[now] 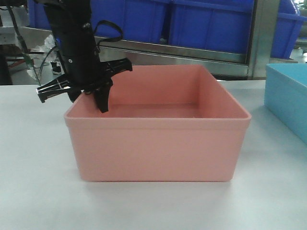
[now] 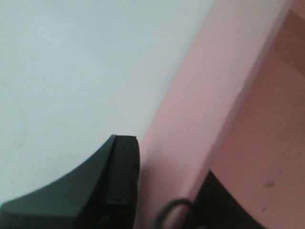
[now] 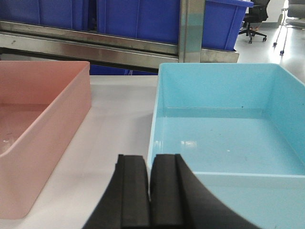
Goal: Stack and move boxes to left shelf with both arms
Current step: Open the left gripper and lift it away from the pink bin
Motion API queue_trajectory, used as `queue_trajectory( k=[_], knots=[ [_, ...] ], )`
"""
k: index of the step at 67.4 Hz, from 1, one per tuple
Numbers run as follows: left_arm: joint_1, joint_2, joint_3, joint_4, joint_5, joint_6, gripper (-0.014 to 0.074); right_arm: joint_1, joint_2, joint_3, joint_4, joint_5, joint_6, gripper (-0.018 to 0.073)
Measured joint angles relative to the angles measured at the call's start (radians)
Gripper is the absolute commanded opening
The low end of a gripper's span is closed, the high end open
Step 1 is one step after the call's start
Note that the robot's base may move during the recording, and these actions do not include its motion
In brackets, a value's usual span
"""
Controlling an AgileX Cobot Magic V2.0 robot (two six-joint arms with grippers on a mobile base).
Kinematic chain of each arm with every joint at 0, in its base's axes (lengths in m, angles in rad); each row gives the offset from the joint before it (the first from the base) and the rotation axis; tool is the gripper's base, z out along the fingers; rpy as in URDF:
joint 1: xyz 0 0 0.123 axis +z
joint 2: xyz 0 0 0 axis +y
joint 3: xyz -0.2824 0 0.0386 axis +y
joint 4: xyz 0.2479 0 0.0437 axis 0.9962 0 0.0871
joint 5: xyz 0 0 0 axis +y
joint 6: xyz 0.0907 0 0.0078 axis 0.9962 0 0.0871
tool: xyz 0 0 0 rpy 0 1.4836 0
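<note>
The salmon pink box (image 1: 158, 143) rests on the tabletop in the middle of the front view. My left gripper (image 1: 88, 98) straddles its left wall near the middle, one finger inside and one outside. In the left wrist view both fingers press the pink wall (image 2: 190, 119) of that box, and the left gripper (image 2: 171, 191) is shut on it. The light blue box (image 3: 228, 129) stands to the right of the pink box (image 3: 38, 124), a strip of table between them. My right gripper (image 3: 150, 191) is shut and empty, just in front of the blue box's near left corner. The left shelf is out of view.
Behind the table runs a steel rack bar (image 1: 182, 51) with a steel upright (image 1: 259, 33), and dark royal-blue crates (image 1: 206, 21) sit on it. The grey-white tabletop (image 1: 38, 191) extends to the left of and in front of the pink box. Cables (image 1: 45, 52) hang at the back left.
</note>
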Motion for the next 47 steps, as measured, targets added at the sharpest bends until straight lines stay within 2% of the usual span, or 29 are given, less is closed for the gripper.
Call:
queue_trajectory(
  k=[6, 19, 24, 30, 35, 41, 47],
  knots=[
    [0.000, 0.005, 0.000, 0.000, 0.000, 0.038, -0.0001, 0.000, 0.000, 0.000, 0.000, 0.000, 0.000, 0.0055],
    [0.000, 0.005, 0.000, -0.002, 0.000, 0.067, 0.0002, 0.000, 0.000, 0.000, 0.000, 0.000, 0.000, 0.0055],
    [0.000, 0.005, 0.000, -0.011, -0.002, 0.075, 0.0031, 0.000, 0.000, 0.000, 0.000, 0.000, 0.000, 0.0055],
    [0.000, 0.005, 0.000, -0.022, -0.002, 0.077, 0.0138, 0.000, 0.000, 0.000, 0.000, 0.000, 0.000, 0.0055],
    [0.000, 0.005, 0.000, -0.041, -0.002, 0.096, 0.0270, 0.000, 0.000, 0.000, 0.000, 0.000, 0.000, 0.0055],
    [0.000, 0.005, -0.011, -0.086, 0.002, 0.165, 0.0430, 0.000, 0.000, 0.000, 0.000, 0.000, 0.000, 0.0055],
    [0.000, 0.005, -0.029, -0.120, 0.017, 0.237, 0.0491, 0.000, 0.000, 0.000, 0.000, 0.000, 0.000, 0.0055]
  ],
)
